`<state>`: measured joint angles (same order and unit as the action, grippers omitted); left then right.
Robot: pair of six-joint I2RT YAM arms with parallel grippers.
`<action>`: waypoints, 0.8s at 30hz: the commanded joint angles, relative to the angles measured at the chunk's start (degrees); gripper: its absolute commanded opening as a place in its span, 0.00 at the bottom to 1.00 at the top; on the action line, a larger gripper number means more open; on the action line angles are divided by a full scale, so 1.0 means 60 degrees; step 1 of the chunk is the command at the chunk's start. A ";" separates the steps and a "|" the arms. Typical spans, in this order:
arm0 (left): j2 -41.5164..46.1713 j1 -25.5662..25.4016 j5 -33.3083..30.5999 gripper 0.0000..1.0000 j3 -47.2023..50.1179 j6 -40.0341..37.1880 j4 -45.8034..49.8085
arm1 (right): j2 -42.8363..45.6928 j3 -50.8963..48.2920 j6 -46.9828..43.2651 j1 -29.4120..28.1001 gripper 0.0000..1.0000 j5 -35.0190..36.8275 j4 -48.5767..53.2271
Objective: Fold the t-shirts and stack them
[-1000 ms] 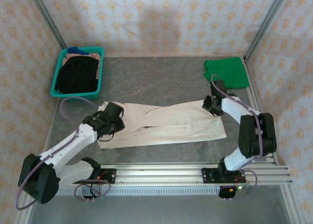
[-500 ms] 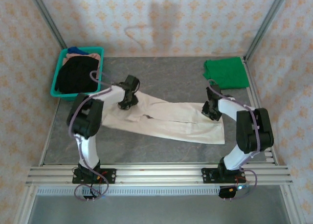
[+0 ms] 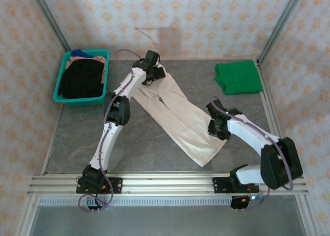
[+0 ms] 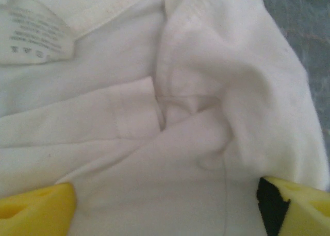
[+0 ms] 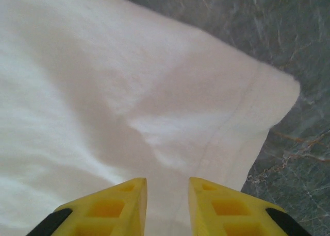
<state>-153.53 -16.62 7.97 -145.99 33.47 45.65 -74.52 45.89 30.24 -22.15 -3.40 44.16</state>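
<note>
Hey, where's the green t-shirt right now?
In the top view, the green t-shirt lies folded at the far right corner of the table, apart from the cream t-shirt stretched across the middle.

Left arm [image 3: 116, 110] stretched long toward upper centre of the frame, left gripper [image 3: 153, 72] spread wide, right arm [image 3: 258, 138] bent low at right, right gripper [image 3: 216, 125] fingers narrowly apart, pointing down

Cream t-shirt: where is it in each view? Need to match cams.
Top external: cream t-shirt lies diagonally, mid-table.
Left wrist: shirt close up, care label top left.
Right wrist: shirt left and centre, hem corner right.
Shared landmark: grey marbled table, top right in left wrist, right side in right wrist.
</note>
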 commanded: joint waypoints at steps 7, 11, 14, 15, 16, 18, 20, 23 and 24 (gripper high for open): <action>0.3289 -0.0100 0.0328 1.00 0.4153 -0.0082 -0.1026 | -0.2102 0.1113 -0.0712 -0.1324 0.29 -0.0688 -0.1648; 0.2503 -0.0097 0.0731 0.92 0.4143 0.0109 -0.0974 | -0.2980 0.1331 -0.0596 -0.1568 0.27 -0.0365 -0.1639; 0.1902 -0.0112 0.1099 0.89 0.4028 0.0285 -0.1223 | -0.3053 0.1224 -0.0190 -0.1962 0.27 -0.0236 -0.1582; 0.1661 -0.0115 0.1298 0.87 0.3920 0.0309 -0.1337 | -0.3049 0.1166 -0.0008 -0.2161 0.27 -0.0215 -0.1569; 0.1444 -0.0125 0.1525 0.86 0.3779 0.0285 -0.1431 | -0.3049 0.1121 0.0176 -0.2326 0.27 -0.0165 -0.1538; 0.0806 -0.0172 0.1898 0.84 0.3118 0.0294 -0.1338 | -0.3107 0.1082 0.0609 -0.2767 0.27 -0.0074 -0.1440; 0.0139 -0.0257 0.2232 0.84 0.2144 0.0174 -0.1016 | -0.3217 0.1108 0.1024 -0.3236 0.27 0.0020 -0.1366; -0.0909 -0.0402 0.2865 0.83 0.0386 0.0036 -0.0688 | -0.3546 0.1335 0.1660 -0.3902 0.27 -0.0139 -0.1486; -0.1198 -0.0430 0.3114 0.83 -0.0200 0.0053 -0.0615 | -0.3697 0.1472 0.1810 -0.4119 0.27 -0.0211 -0.1547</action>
<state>-153.91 -17.65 19.57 -142.76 34.15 38.15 -94.26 52.95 35.88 -44.21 -5.06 34.54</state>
